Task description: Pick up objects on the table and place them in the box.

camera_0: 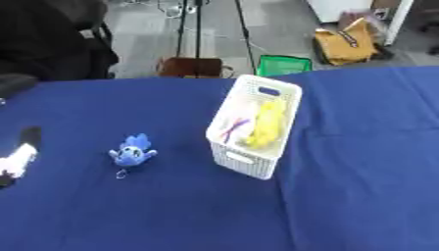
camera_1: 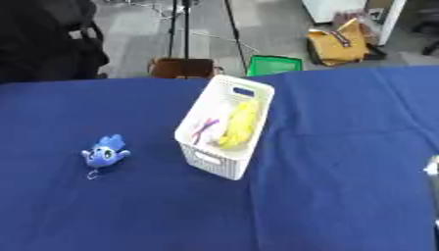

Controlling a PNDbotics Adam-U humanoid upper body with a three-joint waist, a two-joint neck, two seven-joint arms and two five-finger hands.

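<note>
White plastic, the box stands near the middle of the blue-clothed table and serves as the landmark; one box, one blue plush toy, and inside the box one long yellow thing plus a few thin pink and purple pieces that I cannot count surely. The toy lies on the cloth well to the left of the box, apart from it, with a small ring or loop just in front of it; it looks to be the only loose thing left outside the box.

At the left edge of the left eye view, far left of the box and beyond the toy, a black-and-white part shows that I take for the left hand; whether its fingers are spread or curled I cannot tell; it holds nothing I can see. In the right eye view a pale sliver at the right edge, well right of the box, may be the right hand; its fingers cannot be made out either.

By my judgement the step in hand is the reach for the toy, nothing yet grasped; the next move calls for the left hand to travel toward the box as far as the toy, close round its soft body, lift it over the near wall and let go inside.
</note>
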